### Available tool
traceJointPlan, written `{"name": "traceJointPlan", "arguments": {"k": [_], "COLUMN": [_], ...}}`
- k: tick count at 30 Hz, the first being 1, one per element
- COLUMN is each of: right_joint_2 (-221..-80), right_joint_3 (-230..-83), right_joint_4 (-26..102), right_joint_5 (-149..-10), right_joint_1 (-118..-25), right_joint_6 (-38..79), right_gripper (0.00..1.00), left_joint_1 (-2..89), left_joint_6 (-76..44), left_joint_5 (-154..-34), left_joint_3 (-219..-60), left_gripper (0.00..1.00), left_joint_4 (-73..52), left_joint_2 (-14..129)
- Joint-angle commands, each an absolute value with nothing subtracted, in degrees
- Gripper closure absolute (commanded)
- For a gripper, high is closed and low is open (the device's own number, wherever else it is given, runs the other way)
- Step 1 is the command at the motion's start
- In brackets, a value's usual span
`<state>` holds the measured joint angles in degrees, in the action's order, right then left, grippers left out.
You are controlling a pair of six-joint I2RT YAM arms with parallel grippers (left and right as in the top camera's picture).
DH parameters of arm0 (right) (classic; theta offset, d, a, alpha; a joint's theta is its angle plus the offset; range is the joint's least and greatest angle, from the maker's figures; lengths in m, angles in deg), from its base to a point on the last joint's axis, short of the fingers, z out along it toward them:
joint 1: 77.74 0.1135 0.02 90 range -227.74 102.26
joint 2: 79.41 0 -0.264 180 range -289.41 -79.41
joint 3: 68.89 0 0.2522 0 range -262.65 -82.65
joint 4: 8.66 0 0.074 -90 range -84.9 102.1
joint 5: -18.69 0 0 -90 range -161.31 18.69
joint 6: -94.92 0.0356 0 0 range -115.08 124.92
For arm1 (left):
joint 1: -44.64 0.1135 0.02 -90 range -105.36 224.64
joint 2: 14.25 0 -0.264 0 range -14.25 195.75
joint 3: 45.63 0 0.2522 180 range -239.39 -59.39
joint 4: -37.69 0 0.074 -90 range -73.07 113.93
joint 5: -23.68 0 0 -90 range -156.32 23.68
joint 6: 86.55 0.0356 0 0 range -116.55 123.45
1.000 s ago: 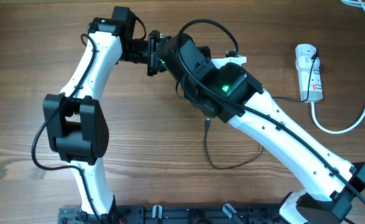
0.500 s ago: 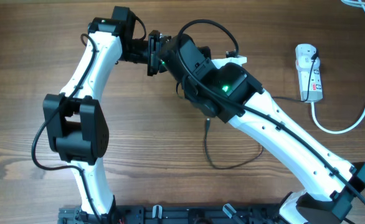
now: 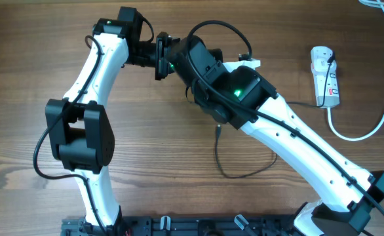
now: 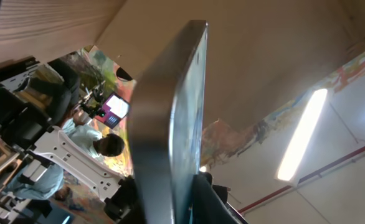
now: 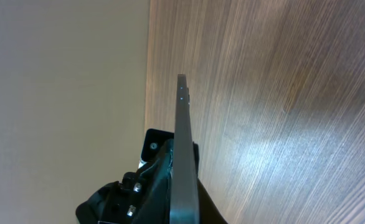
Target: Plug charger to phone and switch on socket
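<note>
The phone (image 3: 160, 60) is held edge-on above the table's back middle, between both arms. My left gripper (image 3: 153, 58) is closing on it from the left; in the left wrist view the phone (image 4: 170, 112) rises from between the jaws (image 4: 170, 208). My right gripper (image 3: 173, 60) grips it from the right; in the right wrist view the phone's thin edge (image 5: 182, 130) sits between the jaws (image 5: 185, 202). The charger's black cable (image 3: 244, 174) loops on the table under the right arm, and its connector tip (image 3: 217, 130) lies free. The white socket (image 3: 325, 84) lies at the far right.
A thick white cord (image 3: 369, 134) curves from the socket toward the right edge. The right arm (image 3: 290, 141) crosses the table diagonally over part of the black cable. The left arm (image 3: 80, 124) stands at the left. A black rail (image 3: 179, 226) runs along the front edge.
</note>
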<state>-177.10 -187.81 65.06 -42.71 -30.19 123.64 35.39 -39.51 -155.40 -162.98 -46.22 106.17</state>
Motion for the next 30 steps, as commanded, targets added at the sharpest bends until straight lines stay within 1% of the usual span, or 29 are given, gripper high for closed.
{"name": "traceJointPlan", "arguments": {"k": [1, 3, 4, 5, 8, 9, 11, 15, 16, 17, 18, 20, 21, 23, 26, 27, 30], "right_joint_2": [-177.48, -177.45, -177.43, -177.32, -176.10, -175.16, -173.06, -166.13, -164.10, -162.33, -159.25, -156.89, -155.60, -154.42, -154.46, -154.90, -156.95], "right_joint_3": [-188.67, -188.67, -188.67, -188.67, -188.67, -188.67, -188.67, -188.67, -188.67, -188.67, -188.67, -188.67, -188.67, -188.67, -188.67, -188.67, -188.67], "right_joint_4": [65.35, 65.32, 65.32, 65.37, 65.41, 65.41, 65.52, 68.28, 69.41, 70.33, 71.69, 72.95, 74.35, 78.22, 84.58, 86.24, 87.03], "right_joint_5": [-41.14, -41.12, -41.09, -41.09, -39.30, -38.34, -36.96, -36.61, -36.61, -36.61, -36.64, -36.88, -37.36, -39.37, -43.17, -44.53, -50.76], "right_joint_1": [-30.15, -30.15, -30.15, -30.15, -30.15, -30.22, -30.22, -30.28, -30.52, -30.81, -31.48, -32.12, -32.44, -32.77, -33.65, -34.08, -34.96], "right_joint_6": [123.40, 123.40, 123.38, 123.31, 119.00, 116.78, 112.60, 104.49, 100.73, 96.03, 86.72, 76.69, 68.93, 59.77, 58.48, 58.13, 51.12], "right_gripper": [0.76, 0.59, 0.50, 0.45, 0.25, 0.19, 0.13, 0.07, 0.06, 0.01, 0.00, 0.00, 0.00, 0.00, 0.00, 0.00, 0.00], "left_joint_1": [35.39, 35.39, 35.39, 35.39, 35.39, 35.39, 35.39, 35.52, 35.56, 35.56, 35.56, 35.54, 35.54, 35.54, 35.49, 35.49, 35.49], "left_joint_6": [-39.46, -39.46, -39.46, -39.46, -39.42, -39.44, -39.42, -39.40, -39.40, -39.25, -38.90, -38.72, -37.34, -32.56, -28.05, -28.08, -28.27], "left_joint_5": [-156.67, -156.64, -156.64, -156.62, -156.27, -155.55, -153.23, -145.61, -143.09, -140.23, -136.01, -131.95, -129.96, -128.32, -123.95, -119.86, -111.62], "left_joint_3": [-164.07, -164.07, -164.07, -164.07, -164.07, -164.07, -164.07, -164.07, -164.07, -164.07, -164.07, -164.07, -164.07, -164.07, -164.07, -164.07, -164.07], "left_gripper": [0.91, 0.96, 0.96, 0.96, 0.96, 0.96, 0.96, 0.96, 0.96, 0.96, 0.96, 0.96, 0.96, 0.96, 0.96, 0.96, 0.96], "left_joint_4": [-46.18, -46.18, -46.18, -46.18, -46.15, -46.13, -46.13, -44.03, -43.14, -42.53, -42.50, -42.50, -42.48, -42.48, -42.74, -43.14, -44.27], "left_joint_2": [104.24, 104.24, 104.24, 104.24, 104.24, 104.24, 104.24, 104.24, 104.24, 104.24, 104.24, 104.24, 104.24, 104.24, 104.24, 104.24, 104.24]}}
